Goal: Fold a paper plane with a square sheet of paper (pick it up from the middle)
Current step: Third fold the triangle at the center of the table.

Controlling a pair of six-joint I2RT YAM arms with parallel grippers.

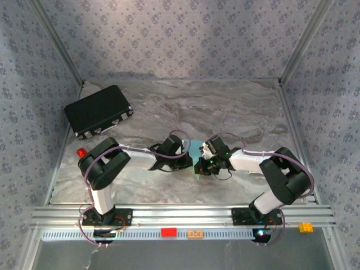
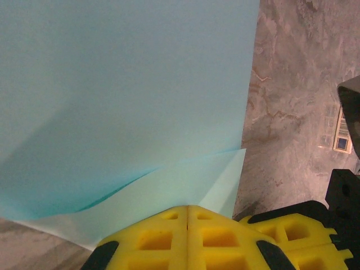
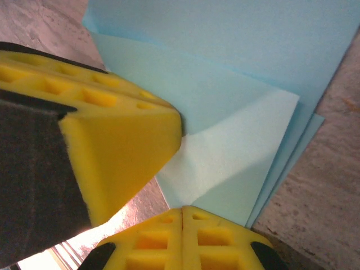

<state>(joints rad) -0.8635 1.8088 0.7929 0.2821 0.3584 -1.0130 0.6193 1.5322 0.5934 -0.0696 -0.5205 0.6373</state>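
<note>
The left gripper (image 2: 187, 225) has its yellow jaws clenched on the near edge of a thin, light cyan-blue square sheet of paper (image 2: 124, 84), where a folded flap overlaps the main layer. The right gripper (image 3: 184, 225) has its jaws pinched shut on a corner of the folded layers, just beside the left gripper. From above, the paper shows between the two grippers, mid-way across the grey marbled worktop (image 1: 225, 107). A black rectangular case (image 1: 98, 111) lies far left; a small red stick (image 1: 82, 152) sits nearer, by the left edge.
</note>
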